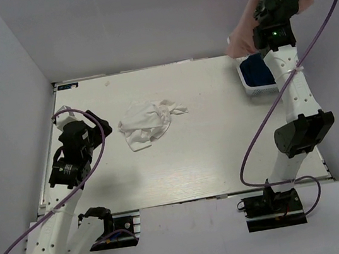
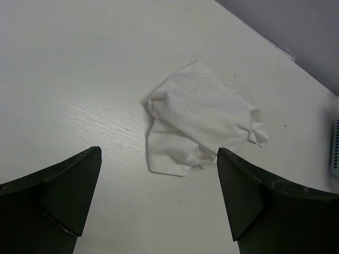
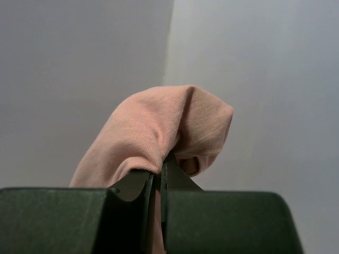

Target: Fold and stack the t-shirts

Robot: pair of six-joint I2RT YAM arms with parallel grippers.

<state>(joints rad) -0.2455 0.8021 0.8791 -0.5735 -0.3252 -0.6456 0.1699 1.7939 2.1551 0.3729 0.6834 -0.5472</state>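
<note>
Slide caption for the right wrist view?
Right end effector shut on a bunched fold of the pink t-shirt.

Most of the pink t-shirt hangs behind the right arm in the top view, with only a strip showing on either side; the right gripper runs off that view's top edge, and in its own wrist view its fingers cover the cloth's lower part; the navy t-shirt and the basket are half covered by the same arm; the left wrist view catches only a sliver of the basket at its right edge; the white t-shirt is so crumpled that sleeves and collar cannot be told apart; the left gripper has its fingers cut off by the bottom edge.
</note>
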